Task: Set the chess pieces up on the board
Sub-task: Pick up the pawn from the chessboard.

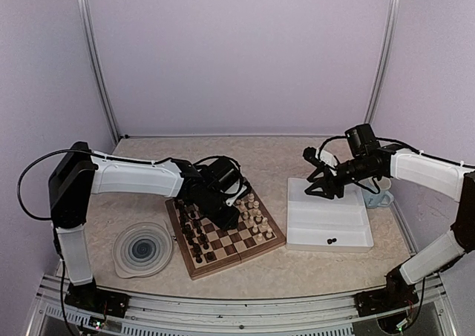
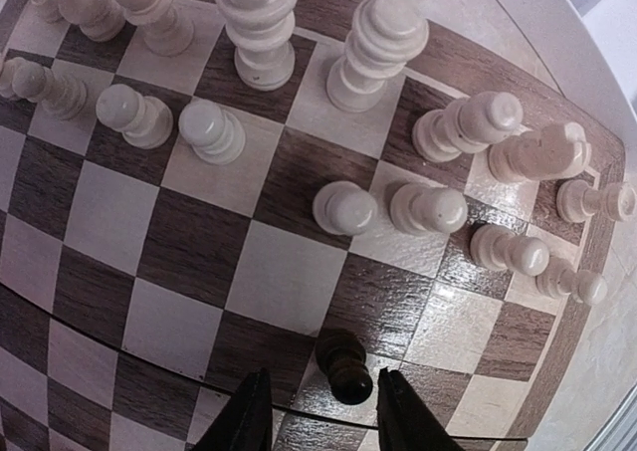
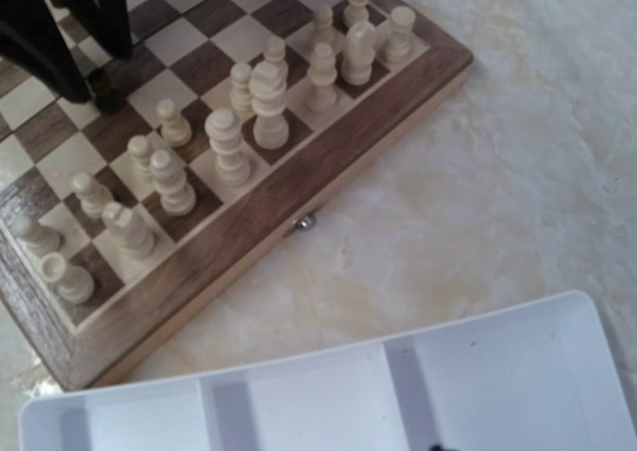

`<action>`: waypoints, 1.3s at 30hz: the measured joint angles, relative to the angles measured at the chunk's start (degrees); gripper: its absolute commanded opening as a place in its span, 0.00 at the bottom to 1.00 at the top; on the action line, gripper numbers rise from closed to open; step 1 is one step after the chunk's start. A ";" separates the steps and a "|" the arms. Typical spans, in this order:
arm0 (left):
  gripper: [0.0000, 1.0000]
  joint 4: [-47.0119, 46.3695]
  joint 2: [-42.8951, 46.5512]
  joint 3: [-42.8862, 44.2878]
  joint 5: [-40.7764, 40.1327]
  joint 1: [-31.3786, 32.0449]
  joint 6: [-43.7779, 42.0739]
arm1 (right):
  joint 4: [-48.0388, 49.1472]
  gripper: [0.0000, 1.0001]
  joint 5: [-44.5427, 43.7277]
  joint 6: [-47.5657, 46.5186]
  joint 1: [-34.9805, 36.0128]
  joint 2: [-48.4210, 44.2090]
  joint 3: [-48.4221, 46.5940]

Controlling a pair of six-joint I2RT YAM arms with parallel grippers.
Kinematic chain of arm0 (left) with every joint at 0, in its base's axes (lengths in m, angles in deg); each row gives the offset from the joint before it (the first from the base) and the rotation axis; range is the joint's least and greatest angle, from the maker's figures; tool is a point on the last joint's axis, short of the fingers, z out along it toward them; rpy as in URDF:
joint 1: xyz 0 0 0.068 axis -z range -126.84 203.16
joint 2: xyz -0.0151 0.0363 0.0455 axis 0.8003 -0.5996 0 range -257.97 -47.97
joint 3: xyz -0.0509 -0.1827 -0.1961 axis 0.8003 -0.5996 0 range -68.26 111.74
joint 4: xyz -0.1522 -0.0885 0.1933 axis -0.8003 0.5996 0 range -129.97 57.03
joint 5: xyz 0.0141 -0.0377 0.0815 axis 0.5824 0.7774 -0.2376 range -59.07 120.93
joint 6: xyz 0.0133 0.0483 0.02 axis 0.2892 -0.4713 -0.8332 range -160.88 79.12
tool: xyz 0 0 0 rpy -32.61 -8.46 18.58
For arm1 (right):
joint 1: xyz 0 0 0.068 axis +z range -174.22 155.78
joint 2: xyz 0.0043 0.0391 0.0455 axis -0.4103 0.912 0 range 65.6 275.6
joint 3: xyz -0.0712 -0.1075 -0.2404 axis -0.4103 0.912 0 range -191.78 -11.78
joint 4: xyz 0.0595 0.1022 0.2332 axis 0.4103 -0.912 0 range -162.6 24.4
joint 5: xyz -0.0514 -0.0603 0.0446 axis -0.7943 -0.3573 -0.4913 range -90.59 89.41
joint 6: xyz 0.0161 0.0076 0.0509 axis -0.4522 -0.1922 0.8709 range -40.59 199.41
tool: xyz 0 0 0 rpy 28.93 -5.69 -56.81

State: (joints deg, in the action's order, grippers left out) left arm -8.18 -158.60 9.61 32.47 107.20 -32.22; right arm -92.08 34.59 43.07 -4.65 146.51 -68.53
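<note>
Pale lilac walls [image 1: 237, 54], beige mottled tabletop [image 1: 274, 158], metal corner posts [image 1: 96, 61]

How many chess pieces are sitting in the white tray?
1: a dark piece near the front edge of the white tray. The right arm may hide others.

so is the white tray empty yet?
Not empty. The top view shows a small dark piece sitting in the near compartment of the white tray; the rest of the tray that shows looks bare.

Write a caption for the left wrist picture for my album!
Left claw open around one dark pawn on the board, cream pieces lined up ahead.
</note>
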 measured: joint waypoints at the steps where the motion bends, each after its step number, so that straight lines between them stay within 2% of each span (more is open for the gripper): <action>1: 0.30 -0.02 -0.35 0.15 0.28 0.00 -0.04 | 0.20 0.47 0.04 -0.02 0.00 0.04 0.00; 6: 0.25 0.00 -0.98 1.31 1.42 0.00 0.00 | 0.37 0.47 0.22 -0.17 0.00 0.52 0.00; 13: 0.08 -0.20 -1.29 1.77 2.58 0.00 -0.09 | 0.35 0.47 0.57 -0.26 0.00 1.33 0.00; 16: 0.04 -0.11 -1.42 2.23 2.78 0.00 -0.15 | 0.35 0.47 0.63 -0.26 0.00 1.88 0.00; 23: 0.03 1.57 -0.28 2.25 2.51 -1.31 -0.02 | 0.31 0.47 0.61 -0.46 0.00 2.73 0.00; 33: 0.03 2.86 13.42 -2.29 -0.09 -15.54 0.15 | 0.26 0.47 0.61 -0.81 0.00 3.45 0.00; 39: 0.03 3.67 13.29 -4.76 -0.26 -17.46 -0.46 | 0.17 0.47 0.63 -0.92 0.00 4.17 0.00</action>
State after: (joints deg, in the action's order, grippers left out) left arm -4.51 -145.31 4.84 32.21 89.74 -32.68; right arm -91.91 35.22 42.16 -4.65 150.68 -68.53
